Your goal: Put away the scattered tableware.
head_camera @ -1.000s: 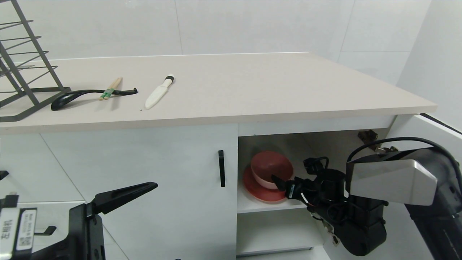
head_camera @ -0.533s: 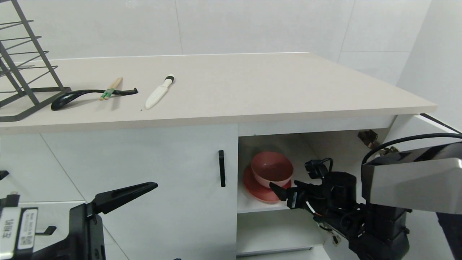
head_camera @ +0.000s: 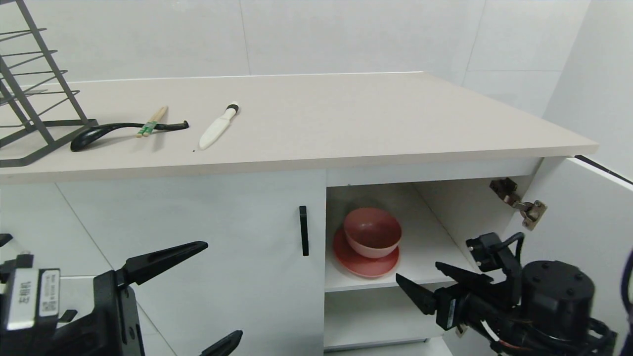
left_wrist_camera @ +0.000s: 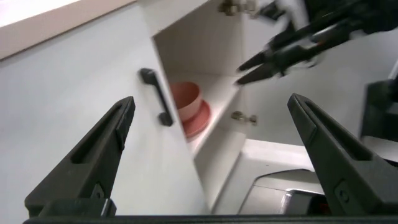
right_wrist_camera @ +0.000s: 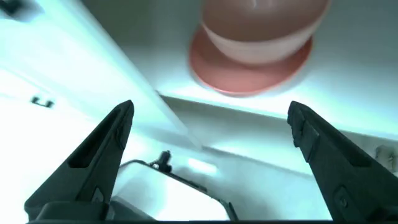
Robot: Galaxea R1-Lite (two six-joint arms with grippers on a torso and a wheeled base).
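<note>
A round pink bowl stands upright on a flat red plate, just right of the frame's centre, on the upper shelf of a white cabinet under the table. In the right wrist view the bowl and the plate sit near the front edge of that shelf. The compartment's door hangs open at the right edge of the frame, with a metal hinge on show.

The right hand is at the lower right, in front of the open compartment. It is below and to the right of the bowl and apart from it. Its fingers are spread wide with nothing between them.

The left hand is at the lower left, before the closed door with its black bar handle. It too is wide apart and carries nothing. Past its fingers show the bowl, the handle and the other arm's hand.

On the long beige table, at the upper left of the frame, lie three things:
- a black long-handled spoon
- a pair of wooden chopsticks lying across its handle
- a white knife with a black band, just to the right of them

A dark wire rack stands at the far left edge, beside the spoon's bowl.
</note>
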